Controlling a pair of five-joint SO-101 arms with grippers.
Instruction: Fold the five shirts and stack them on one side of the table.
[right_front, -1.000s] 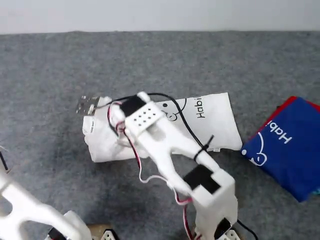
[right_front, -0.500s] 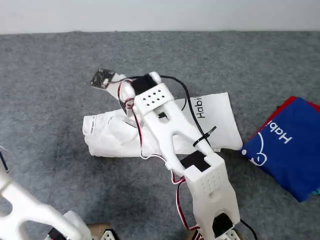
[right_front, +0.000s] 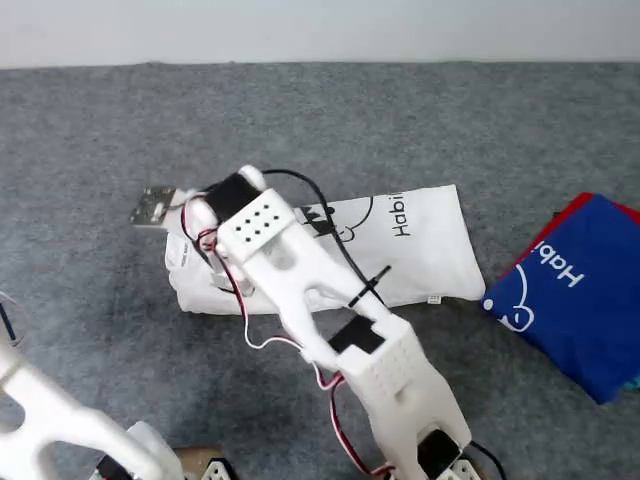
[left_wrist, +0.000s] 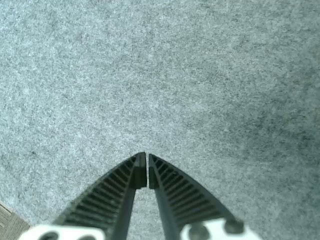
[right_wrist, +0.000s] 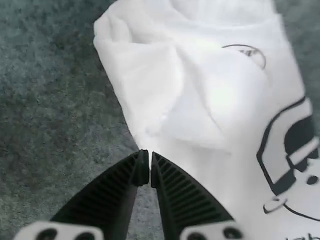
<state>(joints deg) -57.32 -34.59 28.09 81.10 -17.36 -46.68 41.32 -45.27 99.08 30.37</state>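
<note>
A white shirt (right_front: 420, 245) with a black print lies partly folded in the middle of the grey table, its left end bunched in loose folds (right_wrist: 165, 100). My right arm (right_front: 255, 225) stretches from the near edge over the shirt's left end. My right gripper (right_wrist: 145, 170) is shut and holds nothing, its tips just above the shirt's edge where cloth meets carpet. My left gripper (left_wrist: 146, 170) is shut over bare grey carpet, away from the shirts. The left arm (right_front: 50, 420) rests at the near left corner.
A folded blue shirt (right_front: 575, 300) lies on top of a red one (right_front: 568, 210) at the right edge of the table. Grey carpet (right_front: 330, 120) stretches open behind and to the left of the white shirt.
The right arm's wrist swung toward the far side of the table, then came back down to the white shirt's left end. The left arm stayed still.
</note>
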